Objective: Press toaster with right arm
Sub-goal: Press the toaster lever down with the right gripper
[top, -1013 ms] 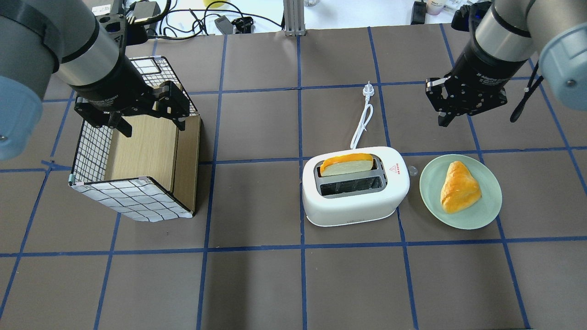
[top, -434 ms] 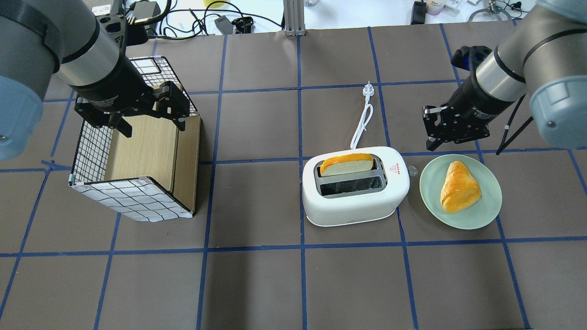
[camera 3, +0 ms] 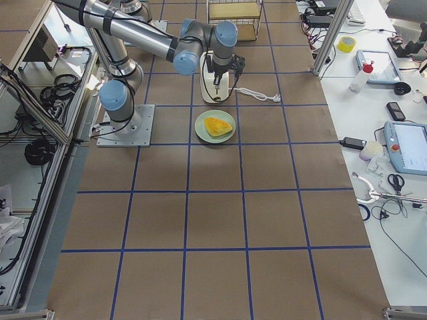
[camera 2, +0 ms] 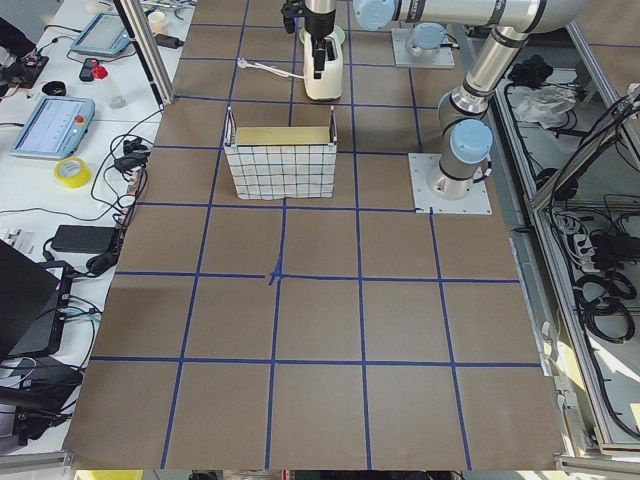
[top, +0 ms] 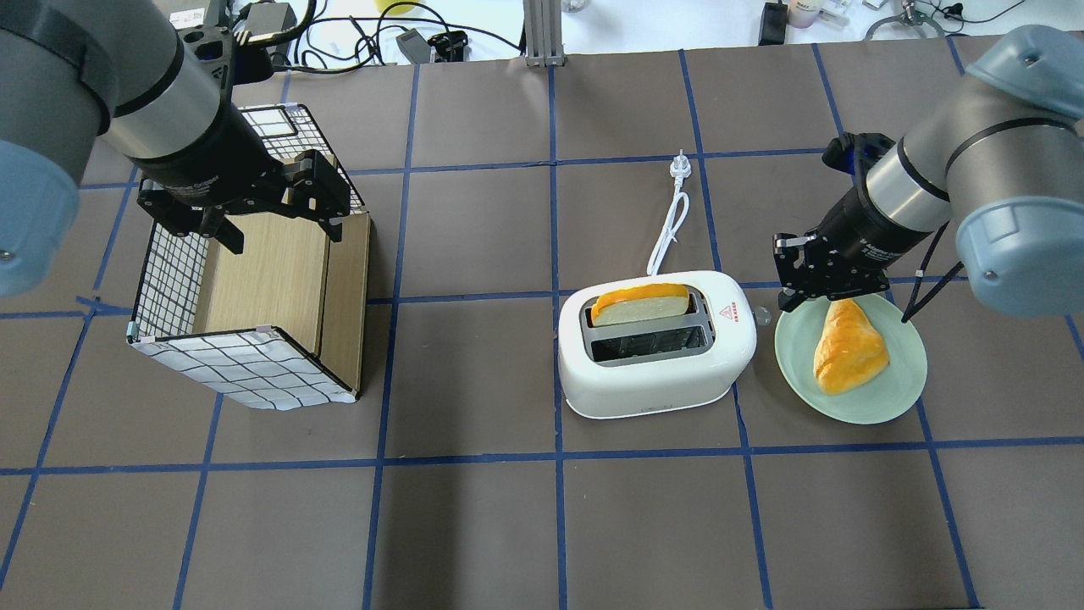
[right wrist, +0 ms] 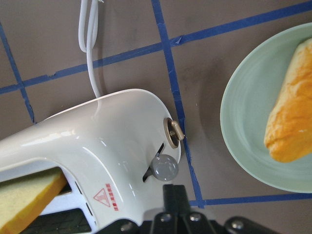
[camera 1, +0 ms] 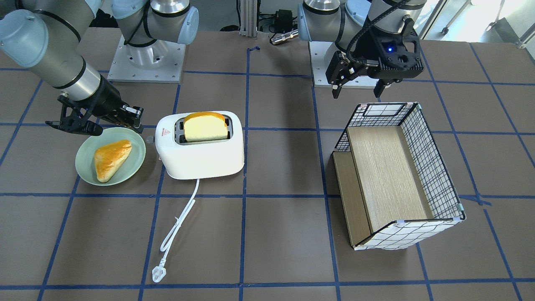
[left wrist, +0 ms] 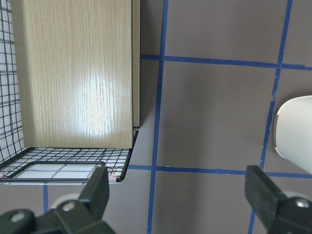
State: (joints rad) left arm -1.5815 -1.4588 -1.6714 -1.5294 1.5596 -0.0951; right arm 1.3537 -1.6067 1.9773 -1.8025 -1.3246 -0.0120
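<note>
The white two-slot toaster [top: 656, 364] stands mid-table with a bread slice [top: 639, 303] in its far slot. Its grey lever knob [top: 762, 316] sticks out of the end that faces the plate. My right gripper [top: 789, 298] is shut and empty, tilted down, just right of that knob above the plate's rim. In the right wrist view the shut fingertips [right wrist: 174, 195] sit right beside the knob [right wrist: 165, 168]; I cannot tell if they touch. My left gripper [top: 284, 233] is open and empty above the wire box.
A pale green plate [top: 796, 356] with a golden pastry [top: 847, 347] lies right of the toaster. The toaster's white cord [top: 669, 220] and plug [top: 680, 165] run away behind it. The grid-patterned wire-and-wood box [top: 246, 373] stands at the left.
My right arm has swung down and toward the toaster's lever end, from over bare table to just above the plate's rim. The left arm has not moved.
</note>
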